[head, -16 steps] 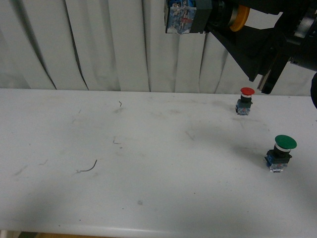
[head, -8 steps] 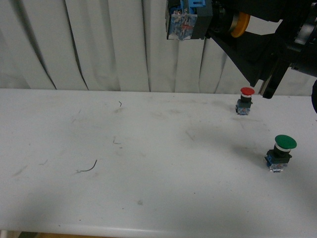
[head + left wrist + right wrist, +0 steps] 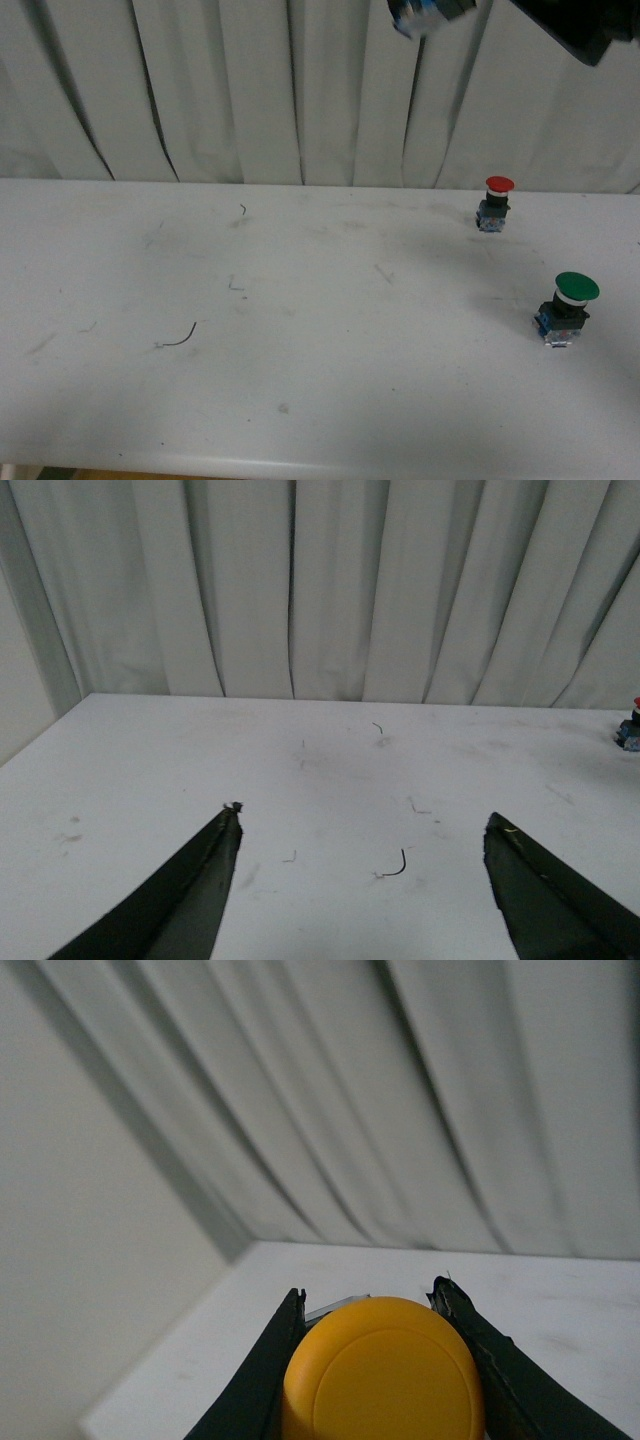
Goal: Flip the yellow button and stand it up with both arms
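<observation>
My right end effector point(image 3: 368, 1298) clamps the yellow button point(image 3: 382, 1370) high above the bench point(image 3: 300, 330), its cap facing my wrist. My left end effector point(image 3: 363, 818) stands wide apart.

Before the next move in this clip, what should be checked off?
1. Grip: yellow button clamped between the right fingers, ok.
2. Handover: left gripper open and empty, ok.
3. Standing: yellow button not on the table, held in the air, not ok.
4. Bystanders: red button and green button upright, toward the right, ok.
5. Tilt of the yellow button in the grip: cannot tell.
</observation>
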### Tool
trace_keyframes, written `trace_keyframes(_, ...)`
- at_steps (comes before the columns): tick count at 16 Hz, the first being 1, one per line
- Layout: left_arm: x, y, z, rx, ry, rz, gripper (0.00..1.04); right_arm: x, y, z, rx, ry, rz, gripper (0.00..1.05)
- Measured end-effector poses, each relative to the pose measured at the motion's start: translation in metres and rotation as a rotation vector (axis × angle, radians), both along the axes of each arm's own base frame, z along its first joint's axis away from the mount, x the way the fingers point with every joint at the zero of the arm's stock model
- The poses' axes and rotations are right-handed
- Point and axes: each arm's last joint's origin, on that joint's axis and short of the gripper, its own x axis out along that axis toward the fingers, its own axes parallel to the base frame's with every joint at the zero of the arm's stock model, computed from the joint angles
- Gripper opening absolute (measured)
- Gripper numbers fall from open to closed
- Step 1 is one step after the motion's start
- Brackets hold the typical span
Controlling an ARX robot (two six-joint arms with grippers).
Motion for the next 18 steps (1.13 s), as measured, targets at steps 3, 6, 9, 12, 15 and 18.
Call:
trace_keyframes(3,0.000,0.000,0.000,0.000,0.000,0.000,0.97,0.014,-0.022,-0.008,-0.306,-0.024,-0.282,0.35)
trace_keyframes(6,0.000,0.000,0.000,0.000,0.000,0.000,0.98,0.024,-0.036,-0.003,-0.406,-0.036,-0.414,0.35)
trace_keyframes(9,0.000,0.000,0.000,0.000,0.000,0.000,0.98,0.028,-0.041,-0.006,-0.435,-0.010,-0.447,0.35)
trace_keyframes(12,0.000,0.000,0.000,0.000,0.000,0.000,0.98,0.035,-0.052,-0.018,-0.479,0.064,-0.484,0.35)
trace_keyframes(15,0.000,0.000,0.000,0.000,0.000,0.000,0.98,0.053,-0.069,-0.031,-0.514,0.175,-0.545,0.35)
trace_keyframes(18,0.000,0.000,0.000,0.000,0.000,0.000,0.98,0.083,-0.073,-0.051,-0.570,0.321,-0.601,0.35)
